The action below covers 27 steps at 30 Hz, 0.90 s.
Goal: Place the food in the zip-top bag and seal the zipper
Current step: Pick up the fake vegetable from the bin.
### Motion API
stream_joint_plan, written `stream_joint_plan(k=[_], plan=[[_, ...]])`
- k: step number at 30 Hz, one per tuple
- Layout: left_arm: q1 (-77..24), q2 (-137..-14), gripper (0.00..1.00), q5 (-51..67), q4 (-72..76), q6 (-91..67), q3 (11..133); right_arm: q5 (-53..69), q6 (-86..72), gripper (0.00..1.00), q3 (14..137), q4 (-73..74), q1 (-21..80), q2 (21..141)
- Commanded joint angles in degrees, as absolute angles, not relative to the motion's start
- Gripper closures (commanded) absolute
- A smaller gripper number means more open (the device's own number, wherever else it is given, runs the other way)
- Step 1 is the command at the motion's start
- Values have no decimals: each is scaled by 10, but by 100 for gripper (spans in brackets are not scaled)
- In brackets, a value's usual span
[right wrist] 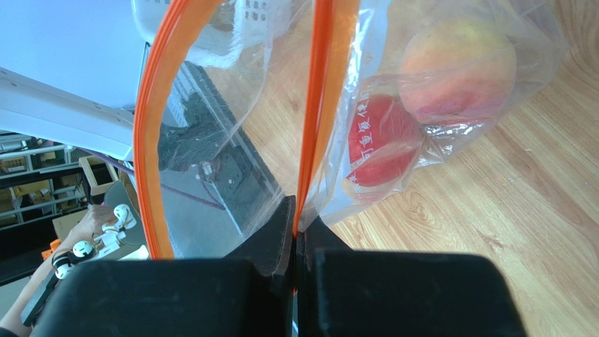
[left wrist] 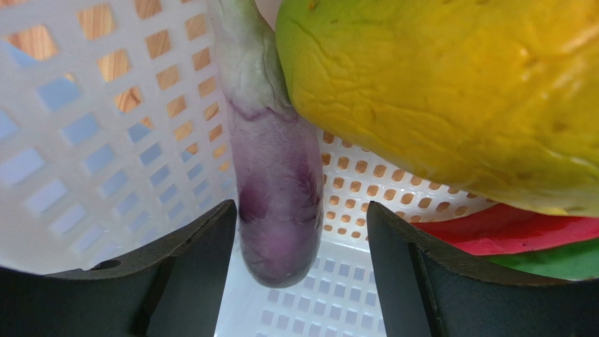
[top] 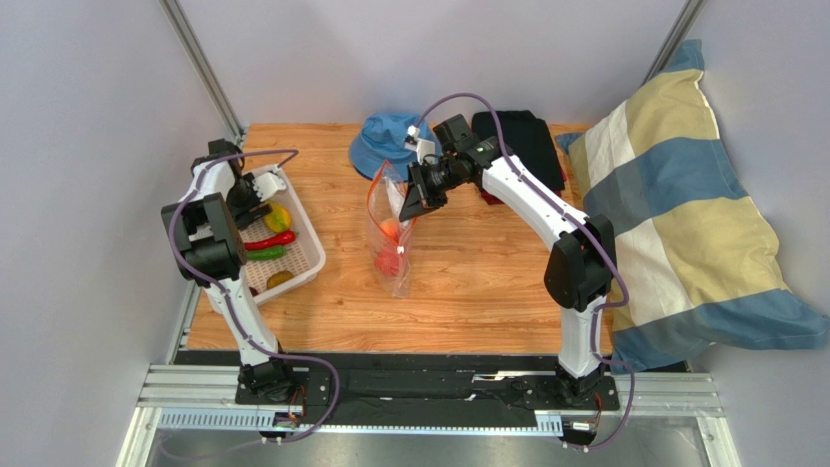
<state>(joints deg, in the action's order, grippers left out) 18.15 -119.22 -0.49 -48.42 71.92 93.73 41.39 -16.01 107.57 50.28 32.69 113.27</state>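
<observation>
Visibly crinkled, clear zip-top bag (top: 397, 274) gapes, orange-red zipper (right wrist: 320, 91) parted.

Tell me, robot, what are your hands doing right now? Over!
Left gripper open, straddling purple eggplant in basket. Right gripper shut on zipper, bag mouth open. Peach, red apple inside. Yellow fruit crowds eggplant.

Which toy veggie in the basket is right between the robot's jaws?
The purple eggplant, lying between the left gripper's open jaws. The yellow fruit and red chili sit off to the side.
</observation>
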Motion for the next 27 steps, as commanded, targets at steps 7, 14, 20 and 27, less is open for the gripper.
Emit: stream_joint_plan(k=[7, 14, 20, 27], plan=[[178, -1154, 38, 38, -464, 730, 866, 414, -161, 100, 1135, 507, 322, 1150], [178, -1100, 59, 76, -471, 679, 876, 412, -163, 100, 1146, 509, 322, 1157], [186, -1034, 74, 134, -520, 622, 939, 406, -153, 100, 1138, 512, 322, 1148], [180, -972, 77, 291, -595, 508, 1064, 394, -147, 100, 1130, 513, 322, 1138]])
